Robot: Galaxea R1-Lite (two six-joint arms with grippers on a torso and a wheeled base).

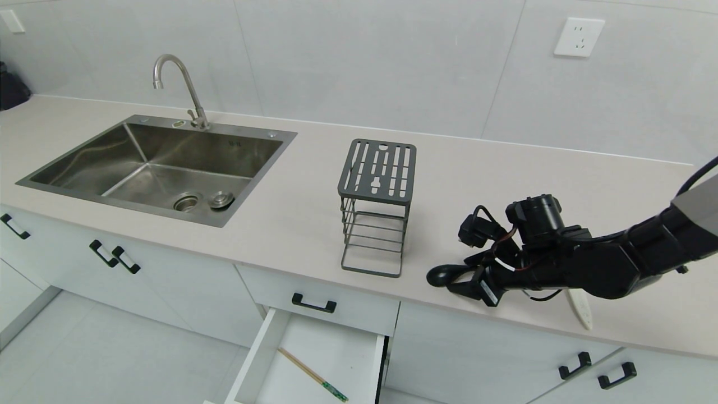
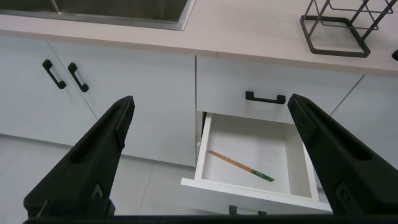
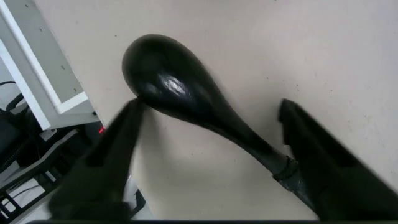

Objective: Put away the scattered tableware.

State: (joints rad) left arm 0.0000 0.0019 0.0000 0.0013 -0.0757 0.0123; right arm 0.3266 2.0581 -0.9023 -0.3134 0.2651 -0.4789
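Plainly, on the pale beige countertop [image 1: 291, 224], beyond the open white drawer [image 1: 263, 359] the spread-fingered left gripper [image 2: 210, 102] faces, the right gripper [image 3: 211, 155] straddles the glossy black spoon [image 3: 168, 84]: fingers apart across its handle, bowl past the tips

Sink [image 1: 84, 157], faucet [image 1: 192, 98], socket [image 1: 579, 37]; dark bag [image 1: 10, 90], perhaps.

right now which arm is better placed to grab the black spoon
Right. Its pincer is down at the counter, open, with a finger on each side of the black spoon. The left pincer is open too, but points at the open drawer below the counter.
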